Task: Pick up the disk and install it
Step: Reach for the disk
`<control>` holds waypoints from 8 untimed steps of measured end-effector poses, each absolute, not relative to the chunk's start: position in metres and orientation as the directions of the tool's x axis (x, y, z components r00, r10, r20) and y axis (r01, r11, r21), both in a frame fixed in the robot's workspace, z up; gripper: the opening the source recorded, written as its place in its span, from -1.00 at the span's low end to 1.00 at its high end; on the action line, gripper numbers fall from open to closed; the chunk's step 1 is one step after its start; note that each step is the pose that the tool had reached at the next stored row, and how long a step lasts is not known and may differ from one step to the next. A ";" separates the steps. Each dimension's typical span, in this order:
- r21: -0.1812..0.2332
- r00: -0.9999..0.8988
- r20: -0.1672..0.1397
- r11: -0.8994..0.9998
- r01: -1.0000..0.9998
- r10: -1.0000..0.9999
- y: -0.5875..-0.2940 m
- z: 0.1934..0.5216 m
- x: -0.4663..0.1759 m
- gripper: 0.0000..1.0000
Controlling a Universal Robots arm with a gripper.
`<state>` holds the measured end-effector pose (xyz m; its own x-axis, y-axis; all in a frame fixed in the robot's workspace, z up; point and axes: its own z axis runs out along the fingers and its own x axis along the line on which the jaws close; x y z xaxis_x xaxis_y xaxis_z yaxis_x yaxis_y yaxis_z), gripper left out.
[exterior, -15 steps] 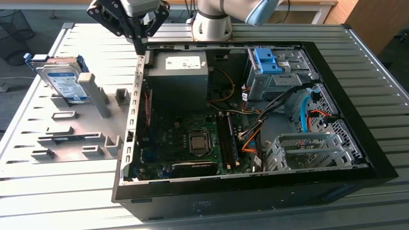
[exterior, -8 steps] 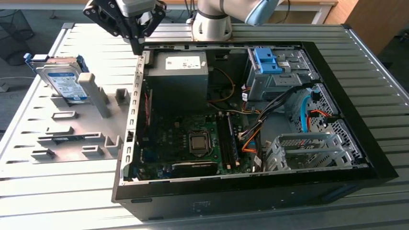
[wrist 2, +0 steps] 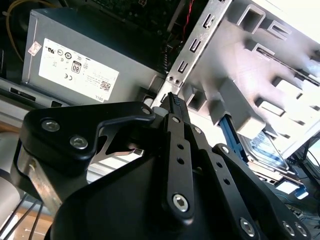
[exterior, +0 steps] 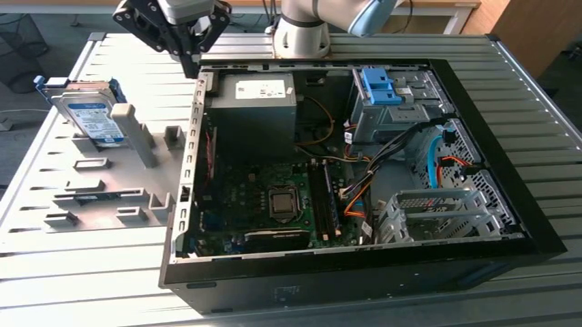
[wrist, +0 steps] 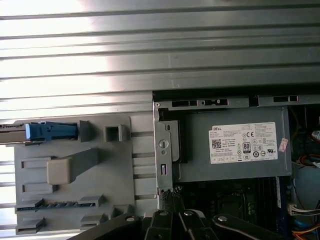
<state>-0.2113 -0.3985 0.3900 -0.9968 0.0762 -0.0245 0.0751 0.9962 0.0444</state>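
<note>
Jaws first: your gripper [exterior: 191, 68] is closed, fingertips pressed together to one point w/ nothing btwn them. Both wrist views agree: the gripper [wrist 2: 173, 99] in the second wrist view & the gripper [wrist: 171, 192] in the first wrist view show the tips meeting. It hangs tips-down over the far corner of the open PC case [exterior: 364, 289], above the case's sheet-metal side wall & just beside the PSU [exterior: 255, 102]. Can't tell if the tips touch that wall.

Your disk [exterior: 91, 116] isn't picked up yet. It sits at the exterior view's left, in the grey fixture [exterior: 100, 197] that lies on the slatted table [exterior: 73, 279] beside the case. It's apart from the gripper, no contact.

Disk orientation:
- It stands on edge in a slot & leans back, label face toward the exterior camera, blue bracket round the edges.
- Its top edge runs along the table slats.
- Its long axis looks approx up-down, tilted w/ the lean.
- The first wrist view shows the disk [wrist: 50, 131] edge-on, a thin blue strip in line w/ the slats.
- In the second wrist view the disk [wrist 2: 267, 150] sits behind the fixture's blocks.

A tall post [exterior: 136, 133] stands just beside the disk on the case side. Inside the case, a bare blue latch [exterior: 380, 85] sits on top of the drive cage.
</note>
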 end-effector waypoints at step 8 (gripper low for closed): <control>0.044 -0.997 -0.024 0.996 0.075 0.076 -0.398 0.390 -0.217 -0.79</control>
<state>-0.2175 -0.3983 0.3898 -0.9968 0.0762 -0.0244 0.0751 0.9962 0.0443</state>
